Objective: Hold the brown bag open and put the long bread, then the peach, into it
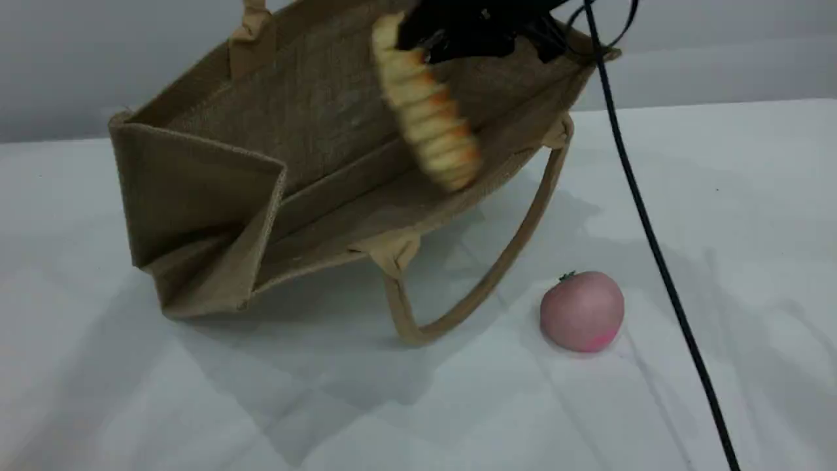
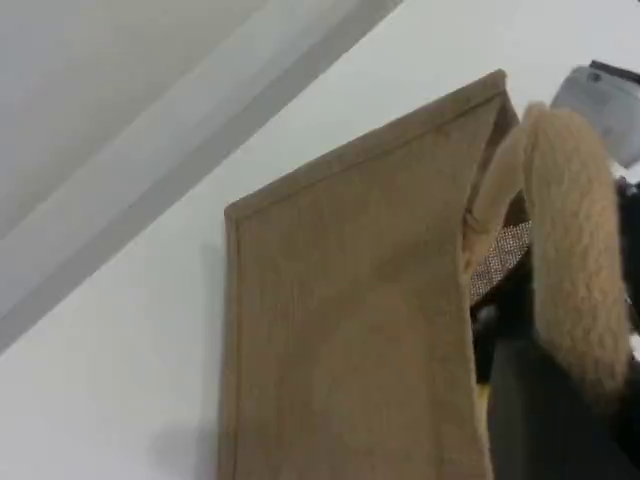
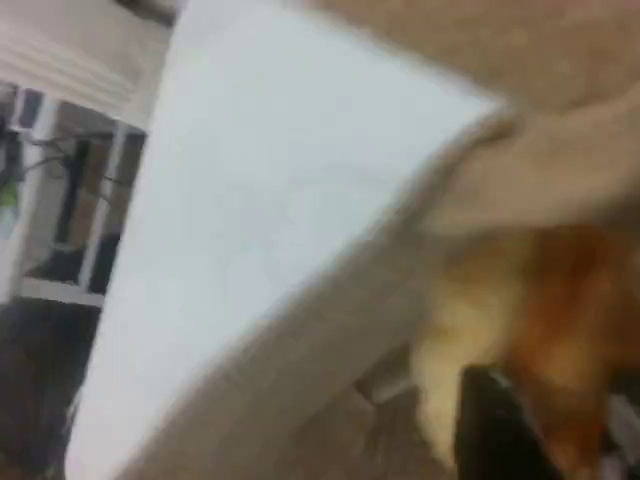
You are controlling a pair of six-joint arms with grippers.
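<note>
Now the long bread (image 1: pixel 428 118) hangs blurred in the mouth of the brown bag (image 1: pixel 196 190), its top end against the right end effector (image 1: pixel 458 33), whose jaws I cannot tell to be gripping or releasing. The bag sits tilted on the counter (image 1: pixel 196 405), its upper handle (image 1: pixel 252 19) pinched in the closed left end effector (image 2: pixel 540 420). The bread drop seems in hand; next, the right arm must clear the rim and reach the peach (image 1: pixel 582 313) on the counter near the lower handle (image 1: pixel 497 261).
</note>
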